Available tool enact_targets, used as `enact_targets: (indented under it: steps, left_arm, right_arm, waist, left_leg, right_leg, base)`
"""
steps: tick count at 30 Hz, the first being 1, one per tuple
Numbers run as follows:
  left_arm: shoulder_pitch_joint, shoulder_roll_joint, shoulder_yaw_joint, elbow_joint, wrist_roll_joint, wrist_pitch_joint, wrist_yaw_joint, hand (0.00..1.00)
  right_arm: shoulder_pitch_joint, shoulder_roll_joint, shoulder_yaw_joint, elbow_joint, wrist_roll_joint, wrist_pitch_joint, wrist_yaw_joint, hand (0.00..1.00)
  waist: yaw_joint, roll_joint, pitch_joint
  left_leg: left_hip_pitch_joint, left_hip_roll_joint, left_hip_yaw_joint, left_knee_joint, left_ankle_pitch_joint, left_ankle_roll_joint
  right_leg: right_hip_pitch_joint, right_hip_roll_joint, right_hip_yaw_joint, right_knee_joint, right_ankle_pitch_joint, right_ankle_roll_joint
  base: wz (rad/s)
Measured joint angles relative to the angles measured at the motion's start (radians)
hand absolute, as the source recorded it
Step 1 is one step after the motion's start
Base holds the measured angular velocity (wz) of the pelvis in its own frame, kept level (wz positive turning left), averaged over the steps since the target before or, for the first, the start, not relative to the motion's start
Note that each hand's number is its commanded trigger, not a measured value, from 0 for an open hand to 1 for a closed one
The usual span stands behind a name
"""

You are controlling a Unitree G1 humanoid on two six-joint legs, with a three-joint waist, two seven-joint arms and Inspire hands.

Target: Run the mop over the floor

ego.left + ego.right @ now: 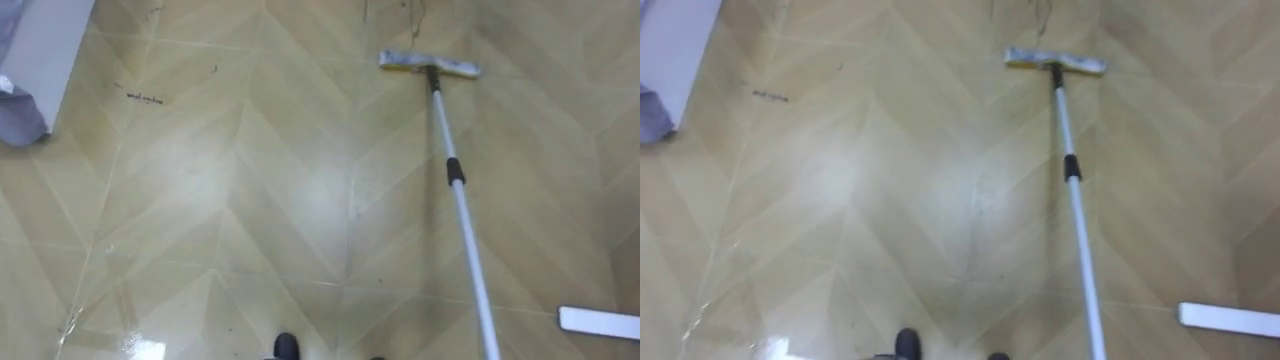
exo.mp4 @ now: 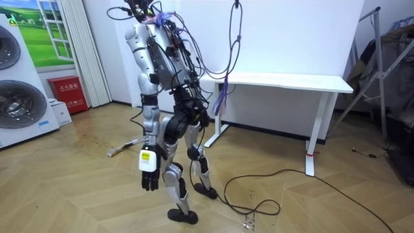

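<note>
**A:** Where's the mop?

**B:** The mop is down on the floor. Its head lies flat on the boards, well ahead of the robot and off to its right. The pole slants back from the head and leaves the bottom of the eye view on the right side.

**A:** Which hand has it?

**B:** I can't tell what grips the top of the pole. The left hand hangs at the robot's side in the room view, fingers slack, holding nothing.

**A:** And where does the robot stand?

**B:** On open floor between the washers and the table, facing the room view's left.

**A:** How much is mopped?

**B:** Little that I can vouch for. There's a shiny wet patch near its feet on the left, and the boards in the middle shine too. A dark mark sits far to the left, well apart from the head. There are also smudges just beyond the head.

**A:** Your verdict?

**B:** Early or midway, I'd judge. The head is at full reach, so a pull back seems the step in hand. The left strip with the mark, and the boards near the white bar at lower right, look not yet done
</note>
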Motion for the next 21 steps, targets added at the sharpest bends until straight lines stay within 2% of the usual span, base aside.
enact_targets:
  steps: [3,7,9,11,12,13,14,16,17,18,19,20,21]
  left_arm:
    - [-0.002,0.000,-0.010,0.023,0.052,0.032,0.005,0.00]
    - [-0.002,-0.003,-0.033,0.025,0.073,0.071,0.001,0.00]
    - [-0.002,-0.007,-0.035,0.024,0.073,0.091,-0.003,0.00]
    - [-0.003,-0.004,-0.035,0.024,0.074,0.105,-0.003,0.00]
    - [-0.005,-0.001,-0.035,0.023,0.082,0.112,-0.005,0.00]
    - [-0.011,0.003,-0.036,0.023,0.083,0.116,-0.015,0.00]
    - [-0.015,0.008,-0.038,0.023,0.081,0.119,-0.022,0.00]
    - [-0.017,0.023,-0.056,0.021,0.065,0.123,-0.023,0.00]
    - [-0.017,0.032,-0.068,0.020,0.037,0.125,-0.021,0.00]
    - [-0.012,0.042,-0.084,0.017,-0.002,0.125,-0.019,0.00]
    - [-0.013,0.046,-0.091,0.015,-0.024,0.122,-0.019,0.00]
    - [-0.009,0.054,-0.095,0.018,-0.059,0.120,-0.020,0.00]
    - [-0.007,0.068,-0.099,0.020,-0.080,0.117,-0.022,0.00]
  right_arm:
    - [0.000,-0.001,0.001,0.011,0.012,0.000,-0.009,1.00]
    - [0.000,-0.003,0.005,0.041,0.024,0.013,-0.019,1.00]
    - [-0.001,0.000,0.013,0.045,0.032,0.039,-0.018,1.00]
    - [-0.012,0.006,0.015,0.049,0.032,0.064,-0.018,1.00]
    - [-0.036,0.009,0.016,0.071,0.032,0.079,-0.014,1.00]
    - [-0.069,0.007,0.016,0.089,0.033,0.095,-0.005,1.00]
    - [-0.087,0.006,0.015,0.102,0.034,0.101,0.002,1.00]
    - [-0.151,-0.007,0.004,0.130,0.039,0.127,0.026,1.00]
    - [-0.201,-0.024,0.003,0.145,0.040,0.138,0.050,1.00]
    - [-0.258,-0.050,0.004,0.152,0.040,0.160,0.071,1.00]
    - [-0.285,-0.066,0.003,0.153,0.038,0.166,0.085,1.00]
    - [-0.343,-0.099,0.003,0.151,0.029,0.167,0.120,1.00]
    - [-0.403,-0.126,0.005,0.150,0.028,0.167,0.154,1.00]
  waist:
    - [-0.007,0.001,-0.0022]
    - [-0.005,-0.005,-0.0068]
    - [0.006,-0.005,-0.0158]
    - [0.012,-0.002,-0.0191]
    - [0.014,-0.003,-0.0255]
    - [0.028,-0.007,-0.0267]
    - [0.039,-0.007,-0.0266]
    - [0.071,-0.020,-0.0249]
    - [0.101,-0.030,-0.0220]
    - [0.124,-0.043,-0.0181]
    - [0.135,-0.048,-0.0220]
    - [0.154,-0.058,-0.0182]
    - [0.171,-0.078,-0.0078]
  left_leg:
    - [-0.083,-0.012,-0.002,0.084,-0.001,-0.001]
    - [-0.152,-0.007,-0.013,0.202,-0.011,-0.008]
    - [-0.177,0.002,-0.028,0.264,-0.027,-0.014]
    - [-0.184,0.009,-0.042,0.306,-0.046,-0.024]
    - [-0.201,0.008,-0.049,0.339,-0.049,-0.029]
    - [-0.214,0.007,-0.062,0.372,-0.056,-0.040]
    - [-0.226,0.008,-0.068,0.399,-0.056,-0.041]
    - [-0.279,0.021,-0.076,0.520,-0.039,-0.063]
    - [-0.336,0.029,-0.079,0.642,0.020,-0.067]
    - [-0.408,0.030,-0.084,0.792,0.126,-0.066]
    - [-0.448,0.028,-0.083,0.873,0.202,-0.074]
    - [-0.517,0.022,-0.075,1.058,0.320,-0.087]
    - [-0.583,0.013,-0.049,1.242,0.321,-0.089]
  right_leg:
    - [-0.091,-0.030,0.009,0.107,-0.044,-0.011]
    - [-0.139,-0.031,0.020,0.201,-0.085,-0.024]
    - [-0.153,-0.029,0.017,0.253,-0.104,-0.035]
    - [-0.158,-0.021,0.003,0.297,-0.122,-0.046]
    - [-0.173,-0.024,-0.002,0.334,-0.137,-0.053]
    - [-0.187,-0.021,0.001,0.376,-0.156,-0.066]
    - [-0.196,-0.019,0.002,0.396,-0.163,-0.073]
    - [-0.229,-0.022,0.016,0.468,-0.193,-0.094]
    - [-0.248,-0.025,0.018,0.521,-0.213,-0.108]
    - [-0.267,-0.019,0.031,0.567,-0.224,-0.123]
    - [-0.272,-0.012,0.040,0.584,-0.225,-0.128]
    - [-0.281,-0.011,0.056,0.613,-0.223,-0.146]
    - [-0.289,-0.010,0.072,0.626,-0.221,-0.149]
  base:
    - [0.08]
    - [0.13]
    - [0.09]
    - [0.10]
    - [0.09]
    - [0.04]
    - [-0.12]
    - [-0.28]
    - [-0.55]
    - [-0.60]
    - [-0.65]
    - [-0.54]
    - [-0.46]
